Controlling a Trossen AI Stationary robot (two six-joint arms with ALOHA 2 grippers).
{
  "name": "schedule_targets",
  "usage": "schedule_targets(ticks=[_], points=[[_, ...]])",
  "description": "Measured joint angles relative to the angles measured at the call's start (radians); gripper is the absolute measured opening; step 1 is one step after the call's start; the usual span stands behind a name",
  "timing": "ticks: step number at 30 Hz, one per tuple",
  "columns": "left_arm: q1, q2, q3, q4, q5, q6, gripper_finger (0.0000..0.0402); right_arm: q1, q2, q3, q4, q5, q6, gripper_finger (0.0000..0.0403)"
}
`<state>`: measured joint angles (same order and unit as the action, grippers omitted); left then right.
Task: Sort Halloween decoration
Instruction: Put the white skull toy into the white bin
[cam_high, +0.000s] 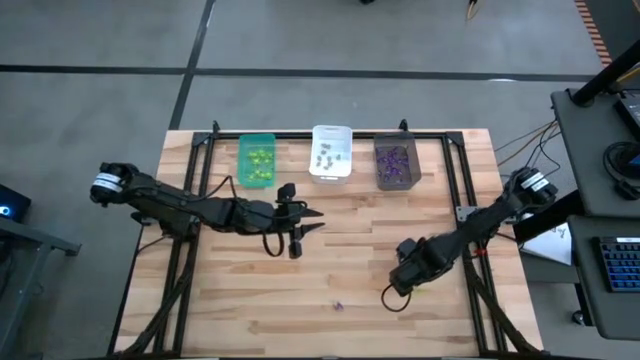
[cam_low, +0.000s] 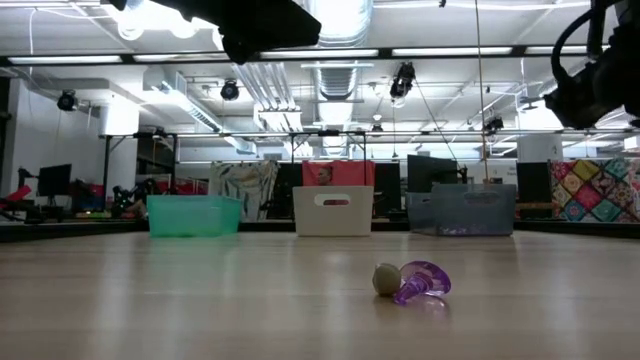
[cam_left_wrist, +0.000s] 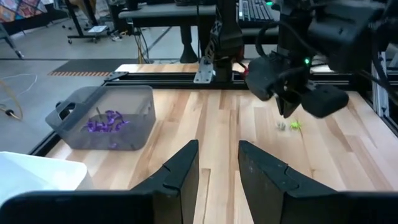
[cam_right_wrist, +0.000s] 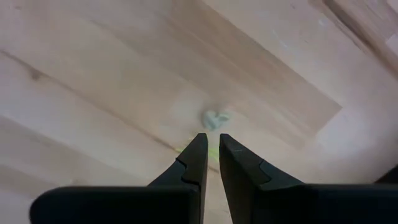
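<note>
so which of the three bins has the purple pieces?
The dark grey bin, at the row's right end by the right arm's side. The green bin holds yellow-green pieces; the white bin holds greyish ones.

Three bins stand in a row along the table's (cam_high: 250, 300) far edge: left bin (cam_high: 257, 160), middle bin (cam_high: 331, 151), right bin (cam_high: 396, 162), each with small trinkets inside. Left gripper (cam_high: 312, 222) hangs over the table's middle, nearer than the left and middle bins; right gripper (cam_high: 398, 290) sits low over the near right part, just above two trinkets (cam_left_wrist: 290, 125) lying side by side. Two more trinkets lie together near the front edge, left of the right gripper.
</note>
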<state>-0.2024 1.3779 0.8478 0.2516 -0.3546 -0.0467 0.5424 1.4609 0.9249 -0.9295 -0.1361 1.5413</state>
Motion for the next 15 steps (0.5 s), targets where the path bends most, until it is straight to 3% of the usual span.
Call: schedule_targets(ticks=[6,15], points=[[0.000,0.007,0.000,0.001,-0.004,0.000,0.0095,0.000,0.042,0.000,0.001,0.005,-0.008,0.0056],[0.000,0.010,0.000,-0.007,-0.004,0.000,0.0095,0.000,0.057,-0.001,0.003,0.015,0.000,0.0147]])
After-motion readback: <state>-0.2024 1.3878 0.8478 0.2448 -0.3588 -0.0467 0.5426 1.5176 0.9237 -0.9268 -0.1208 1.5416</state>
